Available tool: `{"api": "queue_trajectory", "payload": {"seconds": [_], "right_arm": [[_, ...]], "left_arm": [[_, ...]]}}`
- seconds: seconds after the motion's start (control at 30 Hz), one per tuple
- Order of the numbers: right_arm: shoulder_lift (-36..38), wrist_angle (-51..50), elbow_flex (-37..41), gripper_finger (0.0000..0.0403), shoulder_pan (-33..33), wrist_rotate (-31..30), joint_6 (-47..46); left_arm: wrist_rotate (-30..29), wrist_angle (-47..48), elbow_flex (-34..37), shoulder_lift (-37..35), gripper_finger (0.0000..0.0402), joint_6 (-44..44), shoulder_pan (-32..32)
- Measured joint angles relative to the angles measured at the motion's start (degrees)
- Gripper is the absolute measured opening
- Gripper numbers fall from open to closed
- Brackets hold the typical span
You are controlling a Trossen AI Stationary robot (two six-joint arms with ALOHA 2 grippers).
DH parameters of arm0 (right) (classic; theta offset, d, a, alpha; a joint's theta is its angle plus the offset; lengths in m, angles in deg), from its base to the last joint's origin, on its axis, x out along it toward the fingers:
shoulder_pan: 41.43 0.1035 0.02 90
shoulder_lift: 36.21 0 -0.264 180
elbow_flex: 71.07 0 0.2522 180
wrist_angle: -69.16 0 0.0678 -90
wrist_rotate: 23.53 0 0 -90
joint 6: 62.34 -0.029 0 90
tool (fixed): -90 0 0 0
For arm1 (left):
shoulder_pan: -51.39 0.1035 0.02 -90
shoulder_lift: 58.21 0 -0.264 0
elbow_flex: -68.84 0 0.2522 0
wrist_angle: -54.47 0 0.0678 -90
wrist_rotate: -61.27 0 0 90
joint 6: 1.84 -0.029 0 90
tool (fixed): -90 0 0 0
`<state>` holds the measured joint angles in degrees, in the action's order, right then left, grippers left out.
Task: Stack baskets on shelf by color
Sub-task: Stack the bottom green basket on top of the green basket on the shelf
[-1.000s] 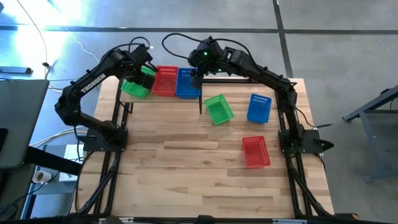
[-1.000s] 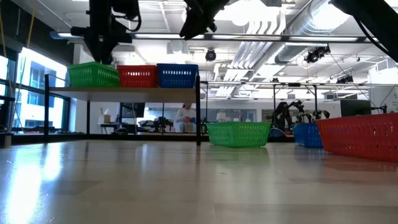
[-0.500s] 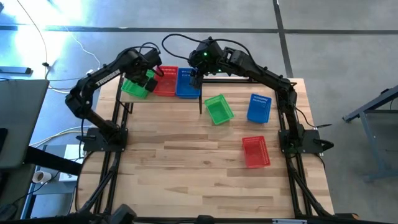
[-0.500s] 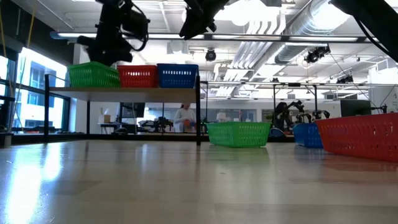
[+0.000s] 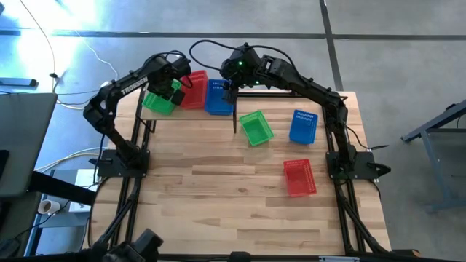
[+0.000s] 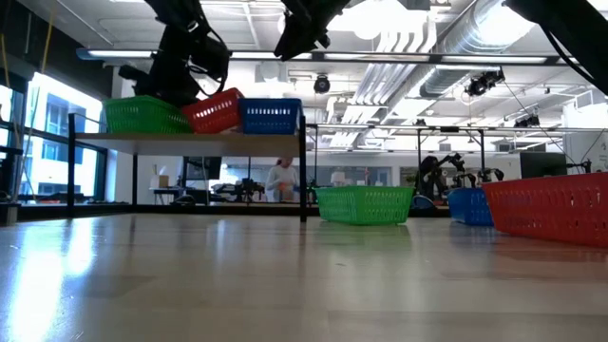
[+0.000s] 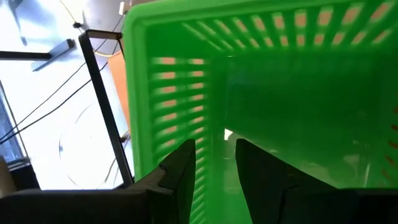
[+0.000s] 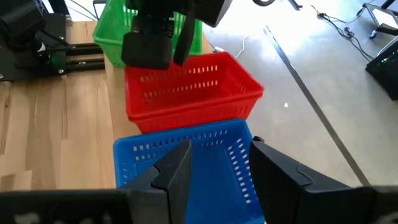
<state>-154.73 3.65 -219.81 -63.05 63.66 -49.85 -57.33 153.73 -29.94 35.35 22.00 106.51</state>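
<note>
The left gripper's [image 7: 217,180] jaws stand a little apart at the wall of the green basket [image 5: 156,103] on the left end of the shelf [image 6: 190,139]; I cannot tell whether they pinch that wall or only straddle it. Just beside it, the red basket [image 6: 217,112] in the middle of the shelf is tipped, its right side raised off the board and leaning toward the green one, probably because the gripper is crowding into the seam between the two.

The right gripper [image 8: 217,180] hangs above the blue basket [image 6: 271,116] at the shelf's right end with its jaws open and empty, clear of the rim. It looks to be waiting there, out of the left arm's way.

So one basket of each colour stands in a row on the shelf. Three more lie on the tabletop [image 5: 218,189]: a green one [image 5: 255,127] near the shelf's right post, a blue one [image 5: 303,126] further right, and a red one [image 5: 299,177] nearer the front, all still to be stacked
</note>
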Motion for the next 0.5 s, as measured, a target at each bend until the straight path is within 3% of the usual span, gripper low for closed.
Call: {"api": "queue_trajectory", "payload": {"seconds": [0.5], "right_arm": [[0.0, 0.02, 0.0, 0.0146, 0.0, 0.01, 1.49]], "left_arm": [[1.2, 0.29, -0.01, -1.84, 0.0105, 0.64, 0.0]]}}
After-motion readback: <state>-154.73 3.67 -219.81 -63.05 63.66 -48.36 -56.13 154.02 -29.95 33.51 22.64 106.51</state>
